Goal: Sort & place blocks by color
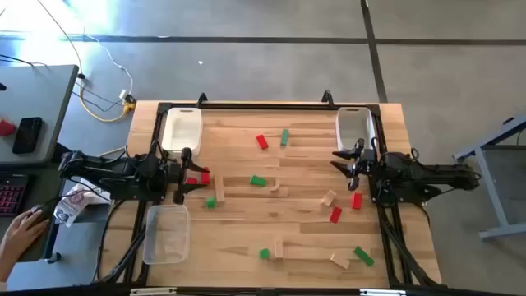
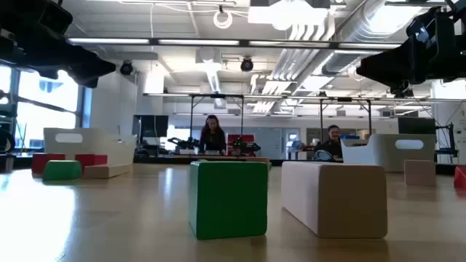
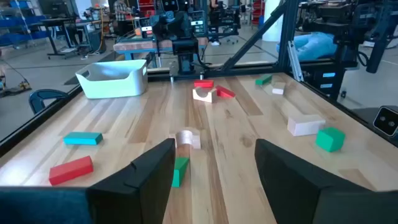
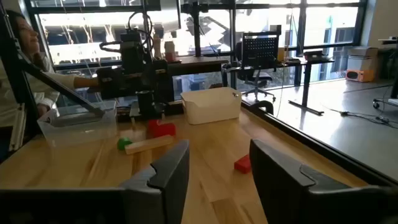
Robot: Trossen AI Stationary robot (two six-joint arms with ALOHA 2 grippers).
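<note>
Dark fingers of the left claw (image 1: pixel 191 175) stand apart with nothing between them, raised well above the left side of the desk (image 1: pixel 296 214); a red block (image 1: pixel 202 177) lies below its tips and a green block (image 1: pixel 210 201) and a wood block (image 1: pixel 219 191) lie just beyond. The right claw (image 1: pixel 349 161) also stands open and empty at the right side, beside a white tray (image 1: pixel 353 125); two red blocks (image 1: pixel 356 200) rest near it, with a wood block (image 1: pixel 328 198) just beside them.

Farther out, another white tray (image 1: pixel 182 129) sits at the far left corner and a clear tray (image 1: pixel 167 233) at the near left; all three trays look empty, so sorting seems barely begun. Other blocks are scattered over the middle: a red one (image 1: pixel 262 141) and a teal-green one (image 1: pixel 284 136) toward the far edge, a green one (image 1: pixel 258 181) at centre, and green (image 1: pixel 362 256) and wood (image 1: pixel 339 260) pieces along the near edge. A person's hand (image 1: pixel 20 230) rests on a side table beyond the left arm.

The likely step is the left claw taking the red block below its tips. To do it well, centre the fingers over the block's short sides, descend squarely until the tips nearly meet the wood; close only then, keeping clear of the neighbouring green and wood blocks; a skewed approach could nudge them or flip the red one away.
</note>
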